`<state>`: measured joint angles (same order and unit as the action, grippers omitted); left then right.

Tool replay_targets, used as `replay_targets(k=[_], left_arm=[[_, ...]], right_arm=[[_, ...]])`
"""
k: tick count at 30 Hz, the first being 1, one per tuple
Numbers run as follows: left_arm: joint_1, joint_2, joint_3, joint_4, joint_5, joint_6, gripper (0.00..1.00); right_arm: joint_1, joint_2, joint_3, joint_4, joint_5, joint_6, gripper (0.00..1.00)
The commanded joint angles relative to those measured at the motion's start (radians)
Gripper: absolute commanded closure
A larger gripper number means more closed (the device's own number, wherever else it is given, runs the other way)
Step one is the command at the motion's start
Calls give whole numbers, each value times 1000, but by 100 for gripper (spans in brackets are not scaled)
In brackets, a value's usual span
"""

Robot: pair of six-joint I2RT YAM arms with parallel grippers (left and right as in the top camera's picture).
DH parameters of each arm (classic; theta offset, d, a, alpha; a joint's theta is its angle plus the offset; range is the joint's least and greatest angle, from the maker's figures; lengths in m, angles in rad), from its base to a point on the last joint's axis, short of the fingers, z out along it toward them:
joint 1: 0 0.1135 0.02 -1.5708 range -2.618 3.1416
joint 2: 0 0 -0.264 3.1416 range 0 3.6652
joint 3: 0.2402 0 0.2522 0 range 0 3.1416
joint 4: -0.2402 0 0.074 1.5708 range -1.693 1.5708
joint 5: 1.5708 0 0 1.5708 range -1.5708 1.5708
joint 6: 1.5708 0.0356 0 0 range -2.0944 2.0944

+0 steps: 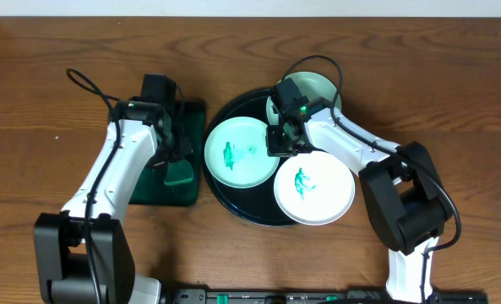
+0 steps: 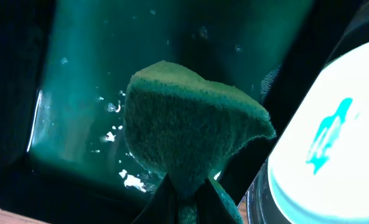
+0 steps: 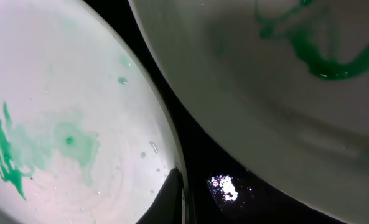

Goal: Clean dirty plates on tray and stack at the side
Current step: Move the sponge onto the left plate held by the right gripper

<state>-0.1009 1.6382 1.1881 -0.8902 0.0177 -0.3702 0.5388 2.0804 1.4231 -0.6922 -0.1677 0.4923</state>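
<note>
The black tray (image 1: 233, 203) holds three dirty plates with teal smears. They are a left plate (image 1: 242, 152), a front-right plate (image 1: 314, 187) and a back plate (image 1: 318, 87). My right gripper (image 1: 284, 139) is at the left plate's right rim. In the right wrist view one finger (image 3: 183, 199) lies on that plate's (image 3: 60, 124) rim. The other finger is just outside the rim. The front-right plate (image 3: 265, 74) is close beside it. My left gripper (image 1: 176, 160) is shut on a green sponge (image 2: 184, 137) and holds it above the green tray.
A rectangular dark green tray (image 1: 153, 190) with a wet floor (image 2: 78, 93) lies left of the black tray. The left plate's edge (image 2: 333, 137) shows at the right of the left wrist view. Cables run along both arms. Bare wooden table (image 1: 47, 67) surrounds the trays.
</note>
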Motion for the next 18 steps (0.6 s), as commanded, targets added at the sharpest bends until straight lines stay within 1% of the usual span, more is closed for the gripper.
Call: replay_targets(k=[1, 3, 4, 6, 8, 13, 16, 18], left_arm=[[4, -2, 15, -1, 15, -6, 93], [4, -2, 15, 13, 88, 26, 93], [2, -2, 15, 36, 186, 45, 93], [-21, -2, 16, 86, 304, 49, 93], [-49, -2, 16, 118, 343, 47, 93], [-155, 22, 16, 224, 335, -10, 93], [-169, 89, 16, 270, 304, -56, 93], [-167, 149, 16, 303, 301, -58, 93]], right_arm=[[9, 49, -20, -26, 10, -18, 99], [9, 49, -20, -26, 9, -18, 99], [9, 49, -20, -26, 10, -18, 99], [9, 49, -20, -26, 9, -18, 99], [9, 49, -20, -26, 9, -18, 99], [9, 49, -20, -27, 9, -18, 99], [9, 49, -20, -33, 9, -18, 99], [9, 49, -20, -34, 9, -18, 99]])
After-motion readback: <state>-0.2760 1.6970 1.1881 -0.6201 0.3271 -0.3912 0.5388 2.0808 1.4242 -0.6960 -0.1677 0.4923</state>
